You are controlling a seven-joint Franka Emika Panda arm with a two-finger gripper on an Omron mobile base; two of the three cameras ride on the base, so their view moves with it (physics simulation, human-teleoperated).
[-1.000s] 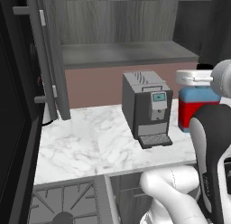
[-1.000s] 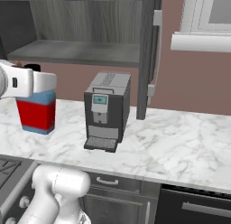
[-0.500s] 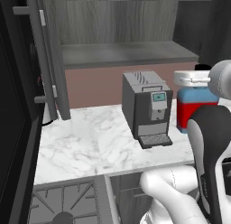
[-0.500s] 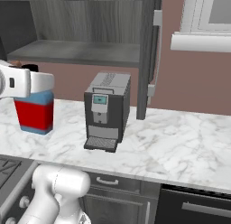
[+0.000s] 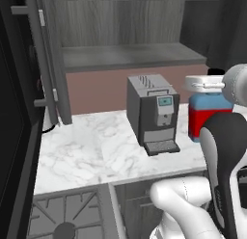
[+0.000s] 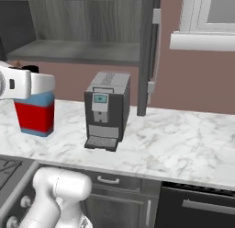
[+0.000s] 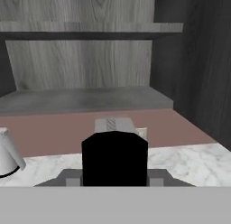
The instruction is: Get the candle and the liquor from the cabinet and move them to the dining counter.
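Liquor hangs gripped in the gripper, clear of the cabinet shelf, in front of the coffee machine. Next, probably carrying it to the dining counter.

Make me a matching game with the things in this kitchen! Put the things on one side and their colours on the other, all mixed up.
Things:
1. liquor
2. coffee machine
3. worktop
4. cabinet

Colours:
A. white with grey veins
B. red below, blue above
C. dark grey wood grain
D. grey box with a small blue screen

Pairs: 1-B, 2-D, 3-A, 4-C
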